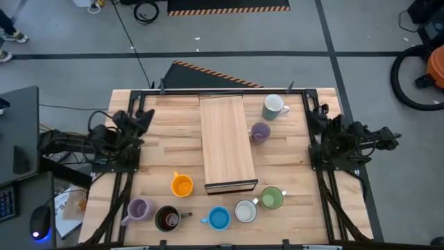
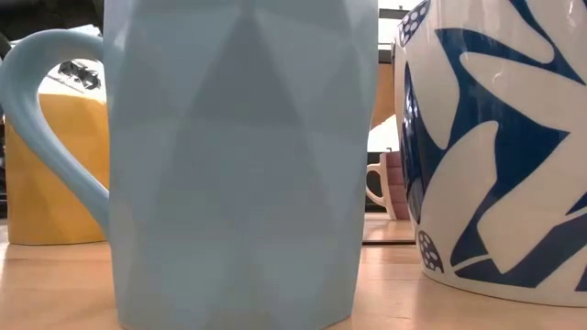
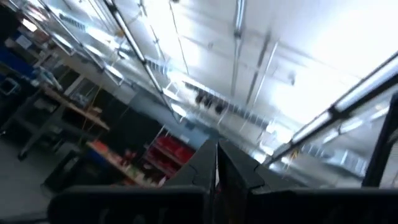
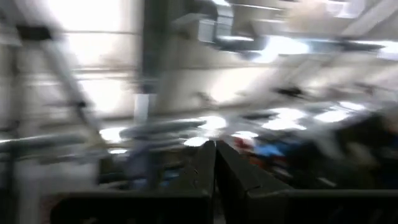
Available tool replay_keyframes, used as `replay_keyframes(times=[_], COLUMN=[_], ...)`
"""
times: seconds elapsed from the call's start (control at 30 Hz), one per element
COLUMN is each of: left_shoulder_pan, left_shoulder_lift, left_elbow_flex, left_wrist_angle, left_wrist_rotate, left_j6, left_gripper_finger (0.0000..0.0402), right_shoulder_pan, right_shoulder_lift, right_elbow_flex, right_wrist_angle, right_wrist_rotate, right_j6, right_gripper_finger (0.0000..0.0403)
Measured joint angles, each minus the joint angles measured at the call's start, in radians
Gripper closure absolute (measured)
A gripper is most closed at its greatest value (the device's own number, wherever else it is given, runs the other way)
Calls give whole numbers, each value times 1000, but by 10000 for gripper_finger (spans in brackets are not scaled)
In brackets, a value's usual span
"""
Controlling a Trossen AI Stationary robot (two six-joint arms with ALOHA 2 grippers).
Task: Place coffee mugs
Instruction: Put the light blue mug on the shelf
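On the butcher-block table there's no readable writing anywhere, just a blue leaf pattern on the white mug at the front edge. A long wooden board runs down the middle; beyond the table it's grey floor with a hazard-striped mat at 12 o'clock. Mugs: grey-teal and lavender around 1 o'clock, then orange, lavender, dark brown, blue, white and green along 6 o'clock. Left gripper moving at 9, right gripper at 3, both pinched closed, holding nothing.
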Motion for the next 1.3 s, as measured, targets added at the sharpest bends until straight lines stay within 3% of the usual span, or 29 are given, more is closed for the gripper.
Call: replay_keyframes(times=[0.1, 0.2, 0.3, 0.6, 0.93, 1.17, 1.3], left_shoulder_pan=[0, 0, 0, 0, 0, -1, -1], left_shoulder_lift=[0, 0, 0, 0, 0, 0, 0], left_elbow_flex=[0, 0, 0, 0, 0, 0, 0], left_wrist_angle=[36, 52, 68, 161, 56, 15, 14], left_wrist_rotate=[-34, -83, -126, -316, -327, -319, -284], left_j6=[0, -13, -75, -113, -112, -119, -113], left_gripper_finger=[379, 379, 379, 379, 379, 379, 379], right_shoulder_pan=[-11, -25, -36, -75, -74, -74, -74], right_shoulder_lift=[0, 0, 0, 0, 0, 0, 0], right_elbow_flex=[0, 0, 0, 0, 0, 0, 0], right_wrist_angle=[10, 8, 8, 136, 113, -41, -121], right_wrist_rotate=[241, 466, 566, 587, 446, 616, 650], right_j6=[94, 301, 423, 421, 587, 665, 795], right_gripper_finger=[384, 384, 384, 384, 384, 384, 384])
